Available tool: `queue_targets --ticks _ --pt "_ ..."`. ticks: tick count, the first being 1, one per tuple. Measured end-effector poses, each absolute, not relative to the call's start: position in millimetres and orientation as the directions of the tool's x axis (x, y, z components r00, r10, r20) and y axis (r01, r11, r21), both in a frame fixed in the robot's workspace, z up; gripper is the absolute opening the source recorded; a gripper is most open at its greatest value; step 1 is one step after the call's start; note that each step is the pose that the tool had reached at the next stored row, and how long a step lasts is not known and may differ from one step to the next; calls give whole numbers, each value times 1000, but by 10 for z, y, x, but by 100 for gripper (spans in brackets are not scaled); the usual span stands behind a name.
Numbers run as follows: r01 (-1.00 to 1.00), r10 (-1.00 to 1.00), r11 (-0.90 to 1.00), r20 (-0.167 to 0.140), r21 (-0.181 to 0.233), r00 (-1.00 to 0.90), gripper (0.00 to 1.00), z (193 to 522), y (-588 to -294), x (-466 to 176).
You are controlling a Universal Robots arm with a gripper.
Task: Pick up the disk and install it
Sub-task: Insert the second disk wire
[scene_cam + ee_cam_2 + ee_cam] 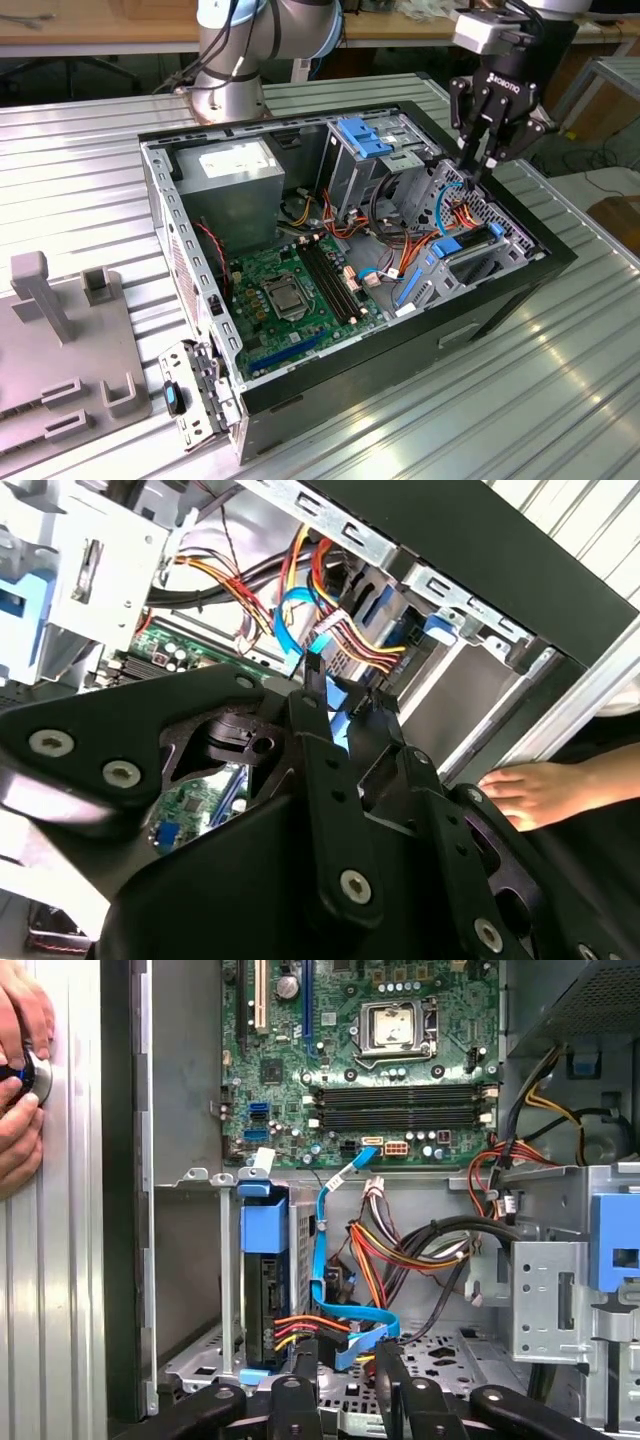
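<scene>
Blue-railed disk (264, 1290) sitting upright in case bay, gripper (478, 165) hovering above with fingers apart, gripping nothing.
Fingertips are nearing the blue data cable (325, 1250); they're risking a snag.

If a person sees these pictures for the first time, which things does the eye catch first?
First, the open computer case on the metal table, its green motherboard exposed. Next, the black gripper poised over the case's corner at the exterior view's right, above the blue-railed disk standing in its bay.

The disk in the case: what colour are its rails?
Bright blue, around a dark grey disk; clearest in the first wrist view.
</scene>
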State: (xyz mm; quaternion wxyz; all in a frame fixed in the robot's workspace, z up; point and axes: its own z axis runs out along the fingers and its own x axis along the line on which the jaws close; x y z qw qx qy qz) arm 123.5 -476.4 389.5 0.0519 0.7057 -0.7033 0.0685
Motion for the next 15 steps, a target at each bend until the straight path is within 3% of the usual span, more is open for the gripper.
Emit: queue_targets --ticks 15 --pt "-1000 -979 -6 205 -23 1 36 3773 -4678 1235"
